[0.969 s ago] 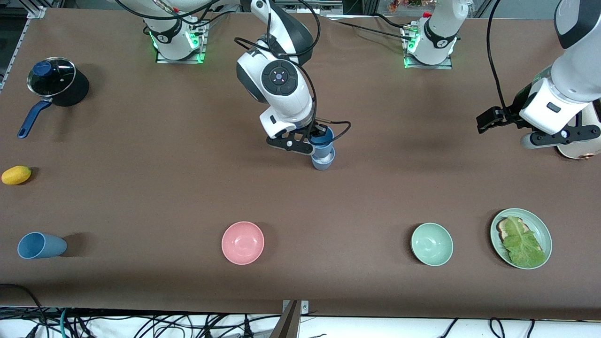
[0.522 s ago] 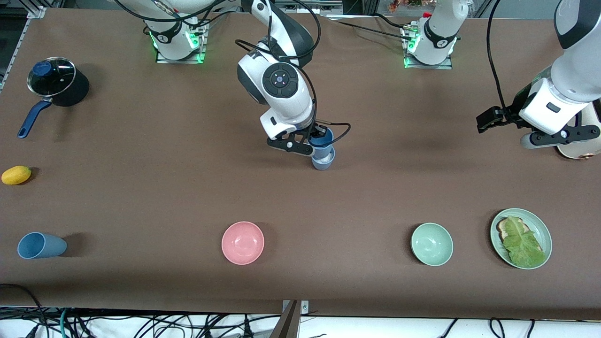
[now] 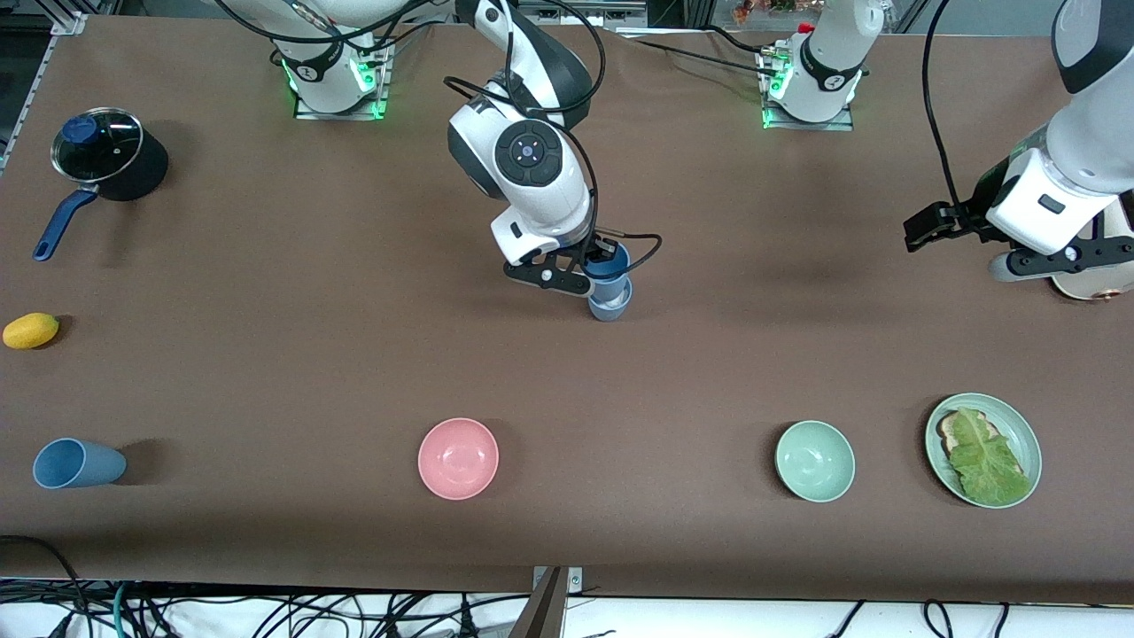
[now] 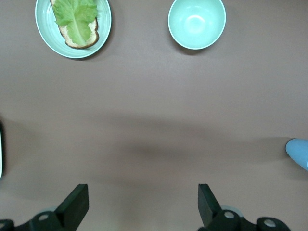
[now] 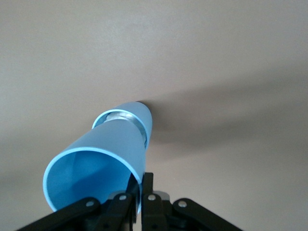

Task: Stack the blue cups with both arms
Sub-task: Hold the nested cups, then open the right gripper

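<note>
My right gripper is over the middle of the table, shut on the rim of a blue cup. This cup sits tilted with its base inside a second blue cup that stands on the table. In the right wrist view the fingers pinch the held cup's wall, and the lower cup rings its base. A third blue cup lies on its side near the front edge at the right arm's end. My left gripper hangs open and empty over the left arm's end of the table.
A pink bowl, a green bowl and a green plate with toast and lettuce lie along the front. A black pot with a blue handle and a yellow fruit are at the right arm's end.
My right gripper has lowered the held cup a little deeper into the standing cup. My left arm has drifted slightly toward its end of the table.
</note>
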Controlling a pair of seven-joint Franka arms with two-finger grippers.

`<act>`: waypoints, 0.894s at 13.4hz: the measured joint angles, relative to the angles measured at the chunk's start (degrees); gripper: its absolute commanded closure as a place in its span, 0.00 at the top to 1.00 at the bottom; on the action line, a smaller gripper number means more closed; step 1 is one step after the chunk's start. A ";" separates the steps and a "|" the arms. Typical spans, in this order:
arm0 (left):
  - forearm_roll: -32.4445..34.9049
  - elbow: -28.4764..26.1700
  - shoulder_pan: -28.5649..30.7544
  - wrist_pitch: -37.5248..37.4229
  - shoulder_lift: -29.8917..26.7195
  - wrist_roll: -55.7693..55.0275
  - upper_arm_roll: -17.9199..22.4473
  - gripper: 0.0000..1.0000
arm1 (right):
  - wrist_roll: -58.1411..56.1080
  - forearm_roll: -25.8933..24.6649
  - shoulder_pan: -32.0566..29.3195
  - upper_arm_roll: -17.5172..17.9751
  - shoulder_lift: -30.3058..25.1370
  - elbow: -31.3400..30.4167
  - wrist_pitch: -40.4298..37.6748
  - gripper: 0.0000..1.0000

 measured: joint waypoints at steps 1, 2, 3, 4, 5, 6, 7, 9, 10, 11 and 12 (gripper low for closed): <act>0.00 0.00 0.14 0.00 0.00 0.08 0.00 1.00 | 0.00 0.00 0.00 0.00 0.03 0.00 0.10 0.00; 0.00 0.00 0.18 0.00 0.00 0.11 0.00 1.00 | 0.00 0.00 0.00 0.00 0.08 0.00 0.15 0.00; 0.00 0.00 0.18 0.00 0.00 0.12 -0.01 1.00 | 0.00 0.00 0.00 -0.01 0.16 0.00 0.20 0.00; 0.00 0.00 0.18 0.00 0.00 0.13 -0.01 1.00 | 0.00 0.00 0.00 -0.01 0.27 0.01 0.39 0.00; 0.00 0.00 0.18 0.00 0.00 0.14 -0.01 1.00 | 0.00 0.00 0.00 -0.01 0.42 0.02 0.75 0.00; 0.00 0.00 0.18 0.00 0.00 0.15 -0.02 1.00 | 0.00 0.00 0.00 -0.01 0.58 0.03 1.00 0.00; 0.00 0.00 0.18 0.00 0.00 0.16 -0.02 1.00 | 0.00 0.00 0.00 -0.01 0.73 0.03 1.16 0.00; 0.00 0.00 0.18 0.00 0.02 0.17 -0.03 1.00 | 0.00 0.00 0.00 -0.02 0.89 0.03 1.24 0.00; 0.00 0.00 0.18 0.00 0.02 0.18 -0.03 1.00 | 0.00 0.00 0.00 -0.03 0.98 0.05 1.25 0.00; 0.00 0.00 0.18 0.00 0.02 0.18 -0.03 1.00 | 0.00 0.00 0.00 -0.04 1.09 0.09 1.26 0.00; 0.00 0.00 0.18 0.00 0.02 0.18 -0.03 1.00 | 0.00 0.00 0.00 -0.05 1.23 0.12 1.26 0.00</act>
